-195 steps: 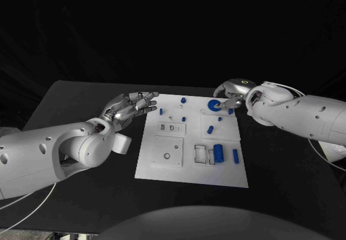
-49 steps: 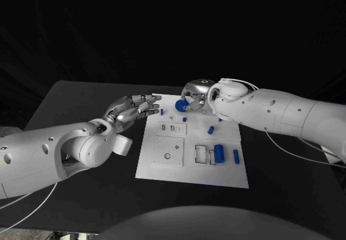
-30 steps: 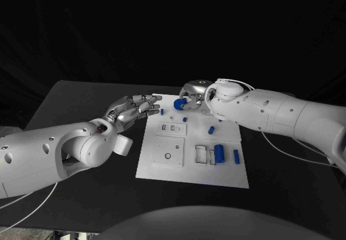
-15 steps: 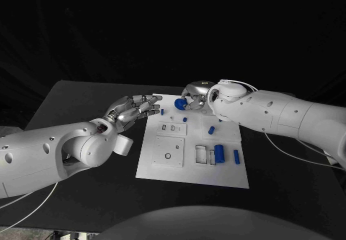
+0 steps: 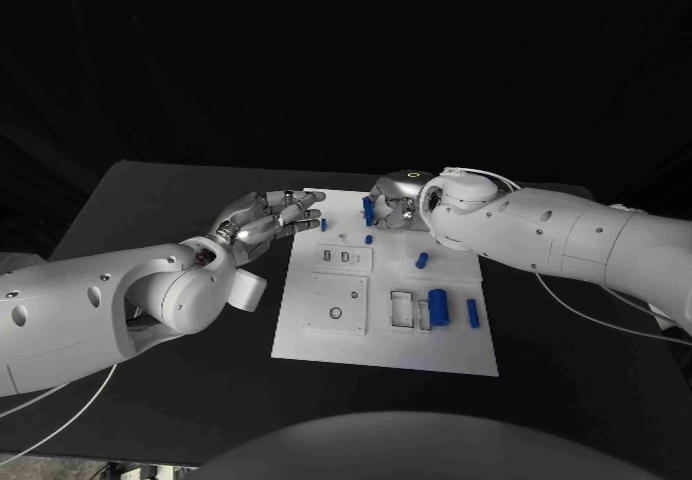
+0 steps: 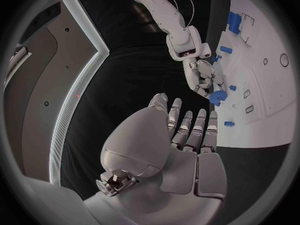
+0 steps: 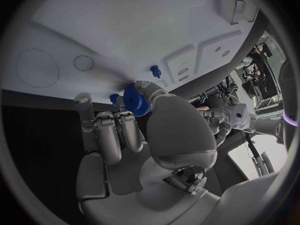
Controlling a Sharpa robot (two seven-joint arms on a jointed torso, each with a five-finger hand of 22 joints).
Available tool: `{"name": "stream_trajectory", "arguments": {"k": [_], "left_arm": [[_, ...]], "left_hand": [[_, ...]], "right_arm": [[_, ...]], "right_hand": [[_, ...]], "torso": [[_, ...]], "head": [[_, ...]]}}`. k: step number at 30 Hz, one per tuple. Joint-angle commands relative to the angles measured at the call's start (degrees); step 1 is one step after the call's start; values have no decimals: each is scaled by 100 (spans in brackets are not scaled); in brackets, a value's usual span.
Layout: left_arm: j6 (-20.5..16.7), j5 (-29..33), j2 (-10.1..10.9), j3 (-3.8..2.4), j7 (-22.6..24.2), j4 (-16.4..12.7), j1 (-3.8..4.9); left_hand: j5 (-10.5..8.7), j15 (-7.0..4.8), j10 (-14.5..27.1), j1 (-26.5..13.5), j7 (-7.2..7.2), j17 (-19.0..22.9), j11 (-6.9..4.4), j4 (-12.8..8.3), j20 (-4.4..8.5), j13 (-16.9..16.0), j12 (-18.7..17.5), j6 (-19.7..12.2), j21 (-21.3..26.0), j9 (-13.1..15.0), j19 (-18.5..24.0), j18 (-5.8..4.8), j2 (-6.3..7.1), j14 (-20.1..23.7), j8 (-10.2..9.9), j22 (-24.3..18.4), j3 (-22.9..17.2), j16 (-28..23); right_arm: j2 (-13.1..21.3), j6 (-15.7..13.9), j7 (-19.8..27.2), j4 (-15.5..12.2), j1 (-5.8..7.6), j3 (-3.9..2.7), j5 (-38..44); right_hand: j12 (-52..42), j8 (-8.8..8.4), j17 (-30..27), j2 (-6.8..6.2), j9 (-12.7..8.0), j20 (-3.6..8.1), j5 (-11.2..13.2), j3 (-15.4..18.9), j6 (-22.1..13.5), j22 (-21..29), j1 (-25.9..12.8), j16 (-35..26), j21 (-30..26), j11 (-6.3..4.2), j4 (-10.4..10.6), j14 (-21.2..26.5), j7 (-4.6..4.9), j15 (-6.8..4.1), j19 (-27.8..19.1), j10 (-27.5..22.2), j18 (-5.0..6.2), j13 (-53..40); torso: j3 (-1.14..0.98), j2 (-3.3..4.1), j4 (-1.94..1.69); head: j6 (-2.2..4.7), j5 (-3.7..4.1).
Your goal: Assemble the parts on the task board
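Head view puts the right hand [image 5: 392, 203] over the task board's [image 5: 378, 345] far edge, toward twelve o'clock, grasping a blue toothed gear [image 7: 134, 99] between thumb and fingers; the right wrist view shows it held just above the white plate beside a small blue peg [image 7: 154, 71]. The left hand [image 5: 265, 219] hovers released, fingers apart, at the board's ten o'clock corner over the counter [image 5: 159, 200]. Judging by this, the gear is being carried to its seat; next, it needs lining up over a peg and lowering squarely.
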State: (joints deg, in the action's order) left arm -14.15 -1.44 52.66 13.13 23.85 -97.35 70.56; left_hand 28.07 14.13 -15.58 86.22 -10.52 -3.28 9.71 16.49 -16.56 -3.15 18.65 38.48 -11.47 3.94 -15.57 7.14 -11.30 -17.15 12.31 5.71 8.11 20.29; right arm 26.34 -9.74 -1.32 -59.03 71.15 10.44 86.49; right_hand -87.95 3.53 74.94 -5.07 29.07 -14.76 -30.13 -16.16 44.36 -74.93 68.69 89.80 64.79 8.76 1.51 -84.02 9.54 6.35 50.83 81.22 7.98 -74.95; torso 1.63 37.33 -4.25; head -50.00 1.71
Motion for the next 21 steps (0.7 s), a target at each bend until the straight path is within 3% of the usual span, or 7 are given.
{"name": "stream_trajectory", "arguments": {"k": [1, 5, 12, 21], "left_arm": [[90, -26, -19, -4, 14, -1, -2], [92, -26, -23, -4, 6, 7, -4], [94, -26, -28, -4, -4, 17, -7], [94, -26, -27, -4, -26, 16, -9]], "left_hand": [[22, -4, 5, 62, -74, -6, 30, 7, -13, -6, 19, -13, -33, -3, -34, -84, 3, -31, 21, 1, -35, 16], [22, -4, 5, 62, -74, -6, 30, 7, -13, -6, 19, -13, -33, -3, -34, -84, 3, -31, 21, 1, -35, 16], [22, -4, 5, 62, -74, -6, 30, 7, -13, -6, 19, -13, -33, -3, -34, -84, 3, -31, 21, 1, -35, 16], [25, -1, 9, 68, -78, -7, 35, 8, -13, -5, 18, -16, -32, -3, -33, -85, 0, -36, 22, 0, -41, 24]], "right_arm": [[4, 57, 59, -57, -11, 1, 50], [21, -12, 91, -95, -13, 1, 35], [30, -205, 107, -128, -14, 1, 6], [30, -369, 57, -119, -13, 1, -20]], "right_hand": [[44, -6, 1459, 13, -71, 0, 101, -12, -96, -481, -58, -13, -26, 18, -7, -426, -29, 50, -50, -56, -37, -1244], [62, -5, 1456, 28, -243, -5, 330, 30, -388, -476, -53, -15, -39, 59, -38, -416, -96, 90, -65, -103, -35, -1230], [61, 0, 1460, 40, -296, -8, 442, 57, -460, -477, -61, -13, -40, 71, -39, -430, -105, 101, -64, -94, -36, -1233], [61, 14, 1459, 46, -340, -8, 526, 95, -455, -475, -66, -14, -45, 83, -45, -425, 9, 115, -72, -97, -31, -1233]], "torso": [[1, 1, -4], [1, 1, -3], [1, -2, -4], [1, -1, -6]], "head": [[0, 3], [0, -1], [0, -2], [0, -9]]}}
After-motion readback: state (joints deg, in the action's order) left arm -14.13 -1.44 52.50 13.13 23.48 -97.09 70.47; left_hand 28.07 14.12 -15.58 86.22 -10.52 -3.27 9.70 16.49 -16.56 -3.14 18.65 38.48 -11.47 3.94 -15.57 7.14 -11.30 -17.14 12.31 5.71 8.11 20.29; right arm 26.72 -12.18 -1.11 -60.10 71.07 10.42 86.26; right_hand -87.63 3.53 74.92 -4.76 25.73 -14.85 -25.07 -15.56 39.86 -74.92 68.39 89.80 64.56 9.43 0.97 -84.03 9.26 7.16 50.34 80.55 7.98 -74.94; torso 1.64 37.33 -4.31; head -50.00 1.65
